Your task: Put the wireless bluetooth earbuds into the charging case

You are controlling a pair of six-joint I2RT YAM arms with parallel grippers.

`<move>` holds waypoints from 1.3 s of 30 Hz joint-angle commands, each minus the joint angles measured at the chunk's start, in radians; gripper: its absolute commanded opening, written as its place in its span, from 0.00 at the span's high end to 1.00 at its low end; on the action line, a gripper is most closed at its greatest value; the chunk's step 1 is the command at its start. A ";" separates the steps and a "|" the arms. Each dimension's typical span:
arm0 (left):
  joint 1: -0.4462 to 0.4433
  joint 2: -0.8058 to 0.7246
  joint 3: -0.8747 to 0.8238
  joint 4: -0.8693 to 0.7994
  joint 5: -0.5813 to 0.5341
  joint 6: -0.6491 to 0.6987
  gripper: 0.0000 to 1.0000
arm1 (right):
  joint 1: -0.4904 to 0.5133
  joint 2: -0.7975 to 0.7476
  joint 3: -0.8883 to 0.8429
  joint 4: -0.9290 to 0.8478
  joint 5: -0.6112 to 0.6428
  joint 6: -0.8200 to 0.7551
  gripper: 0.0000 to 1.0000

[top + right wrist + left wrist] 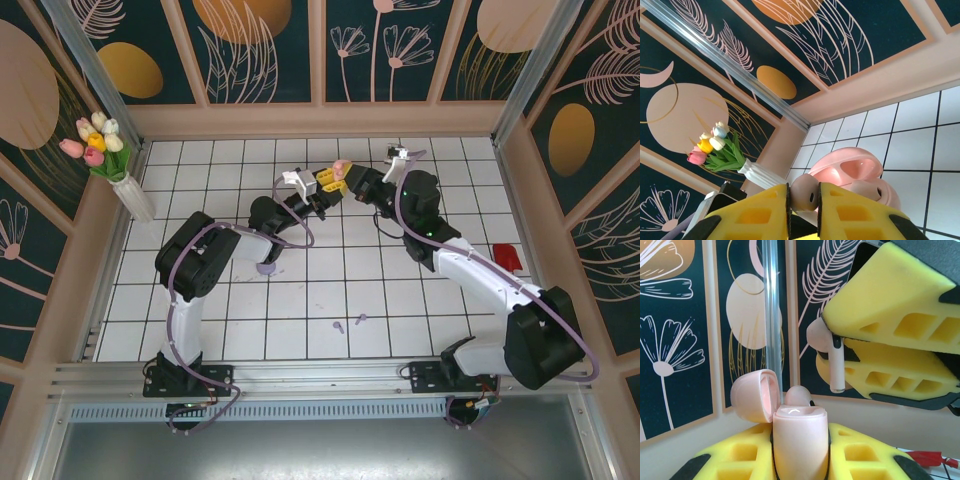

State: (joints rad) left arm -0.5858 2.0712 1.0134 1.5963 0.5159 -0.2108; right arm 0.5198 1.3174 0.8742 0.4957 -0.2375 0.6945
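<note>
**A:** So, how's your room to move?

**B:** Open counter (300, 300) below, back wall (320, 120) close. Your left pincer (325, 186) is clamped on the lid-open pink case (800, 437); your right pincer (804, 205) pinches a pink earbud (836, 365) just above it.

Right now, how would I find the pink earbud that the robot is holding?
Find the white tiled table, then look at its far middle. There the right gripper pinches a pale pink earbud between yellow pads, close to the open pink case in the left gripper. The two lilac buds lie on the tiles; this one is pink and held up.
</note>
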 commanded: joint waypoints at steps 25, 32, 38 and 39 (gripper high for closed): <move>-0.005 0.006 0.007 0.123 0.019 0.004 1.00 | -0.010 0.038 0.013 0.061 0.019 0.019 0.80; -0.006 0.015 0.009 0.120 0.009 0.005 1.00 | -0.010 0.011 0.013 0.066 0.000 0.028 0.80; -0.006 0.018 0.011 0.117 0.010 0.004 1.00 | -0.010 -0.020 0.009 0.060 0.007 0.028 0.80; -0.005 0.020 0.011 0.116 0.010 0.004 1.00 | -0.010 -0.022 0.009 0.060 0.009 0.027 0.80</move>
State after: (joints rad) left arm -0.5858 2.0769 1.0142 1.5963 0.5163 -0.2108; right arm 0.5175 1.3354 0.8742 0.4984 -0.2295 0.7136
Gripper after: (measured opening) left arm 0.237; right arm 0.199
